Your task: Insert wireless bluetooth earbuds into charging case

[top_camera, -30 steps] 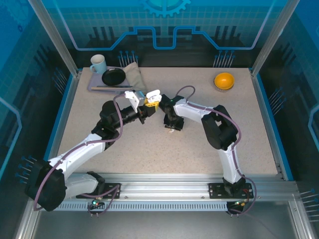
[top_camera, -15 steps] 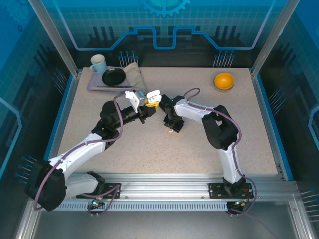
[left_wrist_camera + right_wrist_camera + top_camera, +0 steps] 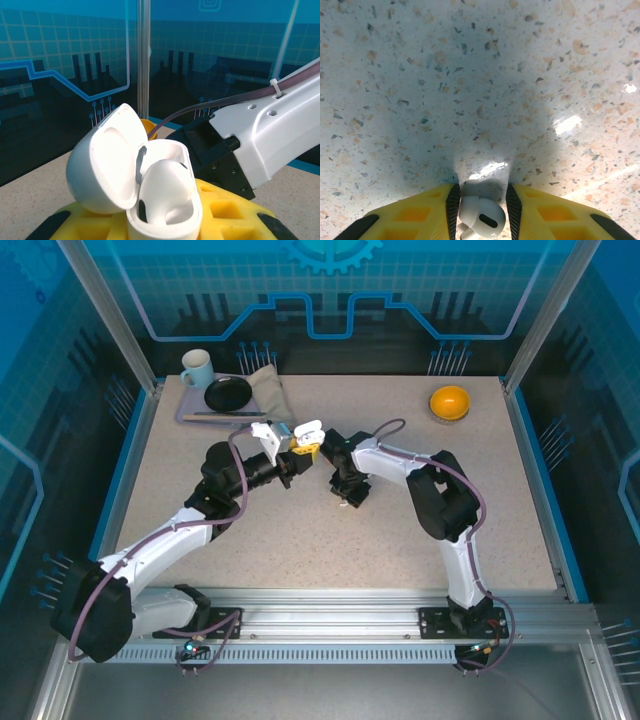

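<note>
Right gripper (image 3: pixel 481 202), wrist view, apparently pinching earbud (image 3: pixel 480 216)

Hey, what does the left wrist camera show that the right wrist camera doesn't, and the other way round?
Left wrist view: the white charging case, its lid flipped open, gripped by the left gripper, with the right arm and the blue back wall behind it. Right wrist view: a white earbud pinched in the right gripper, just above the table. Both: yellow fingers along the bottom edge and the speckled table surface.
</note>
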Motion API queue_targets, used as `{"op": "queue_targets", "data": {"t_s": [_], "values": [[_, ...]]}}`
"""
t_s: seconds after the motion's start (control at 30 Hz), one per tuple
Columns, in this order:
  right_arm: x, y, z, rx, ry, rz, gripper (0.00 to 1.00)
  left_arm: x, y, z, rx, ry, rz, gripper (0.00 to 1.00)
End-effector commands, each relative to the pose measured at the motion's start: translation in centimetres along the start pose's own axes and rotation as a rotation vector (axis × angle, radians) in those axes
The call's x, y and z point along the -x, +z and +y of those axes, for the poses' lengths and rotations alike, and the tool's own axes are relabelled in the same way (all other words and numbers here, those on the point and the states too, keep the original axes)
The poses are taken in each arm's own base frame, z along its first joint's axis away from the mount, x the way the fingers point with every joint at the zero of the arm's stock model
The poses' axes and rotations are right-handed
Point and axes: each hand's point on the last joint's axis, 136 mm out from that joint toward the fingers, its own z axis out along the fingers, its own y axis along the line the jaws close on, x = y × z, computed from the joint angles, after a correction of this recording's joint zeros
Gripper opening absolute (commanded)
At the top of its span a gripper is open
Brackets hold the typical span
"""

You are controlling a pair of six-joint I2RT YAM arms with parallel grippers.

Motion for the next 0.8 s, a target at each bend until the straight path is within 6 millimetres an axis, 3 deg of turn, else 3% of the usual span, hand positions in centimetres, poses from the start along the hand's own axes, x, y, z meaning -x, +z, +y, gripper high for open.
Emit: {"op": "queue_targets", "data": {"t_s": [0.0,0.53,0.77], "values": [[-1.6,0.4,-3.8,-0.135,-0.011,0.057,0.35,1.1,0.0,0.1,-0.003,0.023,-0.036,0.00],[-2.2,-0.8,-2.9,-0.094,-0.056,0.052,0.40,1.2,0.1,0.1,-0.005,0.018,-0.035,0.00],[-2.6,-0.4,-2.5,-0.078,-0.057,0.064,0.39,1.2,0.1,0.1,-0.004,0.019,-0.035,0.00]]}}
